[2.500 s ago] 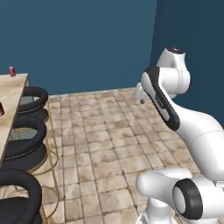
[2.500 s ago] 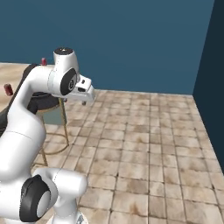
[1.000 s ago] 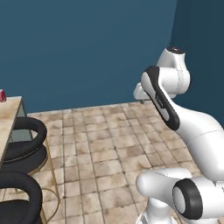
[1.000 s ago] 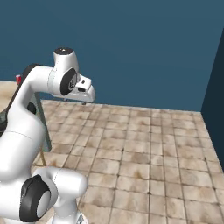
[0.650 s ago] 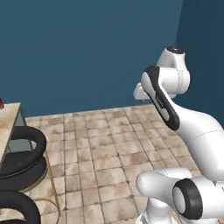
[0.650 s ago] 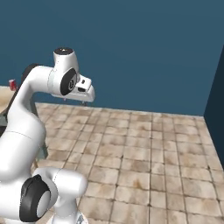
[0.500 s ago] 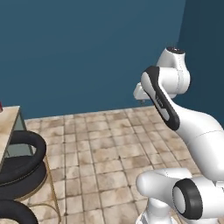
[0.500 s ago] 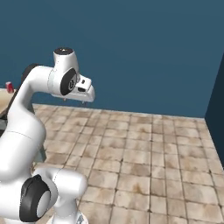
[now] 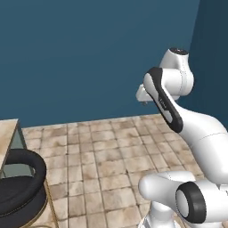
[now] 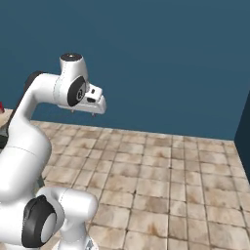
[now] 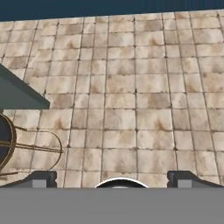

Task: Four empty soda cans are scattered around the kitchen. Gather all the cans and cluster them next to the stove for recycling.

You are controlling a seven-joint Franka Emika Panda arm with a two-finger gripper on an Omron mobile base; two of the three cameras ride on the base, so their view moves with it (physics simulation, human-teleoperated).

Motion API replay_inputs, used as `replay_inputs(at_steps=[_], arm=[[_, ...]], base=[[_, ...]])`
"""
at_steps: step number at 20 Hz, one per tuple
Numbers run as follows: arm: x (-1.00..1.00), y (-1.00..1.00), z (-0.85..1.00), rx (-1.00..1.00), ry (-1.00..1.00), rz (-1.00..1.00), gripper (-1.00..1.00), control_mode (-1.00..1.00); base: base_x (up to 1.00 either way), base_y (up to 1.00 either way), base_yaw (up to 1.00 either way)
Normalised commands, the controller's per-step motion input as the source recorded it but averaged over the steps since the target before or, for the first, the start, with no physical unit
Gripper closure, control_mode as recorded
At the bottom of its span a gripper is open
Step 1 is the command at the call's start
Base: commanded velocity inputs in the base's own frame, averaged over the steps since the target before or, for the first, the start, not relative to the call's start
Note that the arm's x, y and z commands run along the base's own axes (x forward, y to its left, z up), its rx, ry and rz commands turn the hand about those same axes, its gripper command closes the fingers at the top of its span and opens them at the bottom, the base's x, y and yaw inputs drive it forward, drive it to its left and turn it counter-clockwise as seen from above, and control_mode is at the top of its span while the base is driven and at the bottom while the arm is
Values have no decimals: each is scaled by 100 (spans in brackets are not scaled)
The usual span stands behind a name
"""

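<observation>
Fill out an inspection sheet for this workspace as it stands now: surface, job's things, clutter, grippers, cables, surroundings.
Surface: tan tiled floor ahead of the base; a beige counter corner at the left edge of the left base view.
Job's things: a sliver of red at the left edge of the right base view, too small to identify; stove nothing seen.
Clutter: black round stool on a thin metal frame, beside the counter.
Grippers: gripper open, holding nothing, raised over the floor.
Cables: nothing seen.
Surroundings: dark blue wall.

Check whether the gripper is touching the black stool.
Apart. In the left base view the gripper hangs high by the blue wall, with open floor between it and the black stool.
</observation>
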Motion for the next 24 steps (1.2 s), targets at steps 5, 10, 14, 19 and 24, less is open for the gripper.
replay_inputs(at_steps=[5,10,14,19,24], arm=[[0,0,0,0,0,0,-100,100],[0,0,0,0,0,0,-100,100],[0,0,0,0,0,0,-100,100],[0,0,0,0,0,0,-100,100],[0,0,0,0,0,0,-100,100]], base=[[60,-20,10],[48,-16,34],[26,-7,78],[18,0,91],[13,-3,91]])
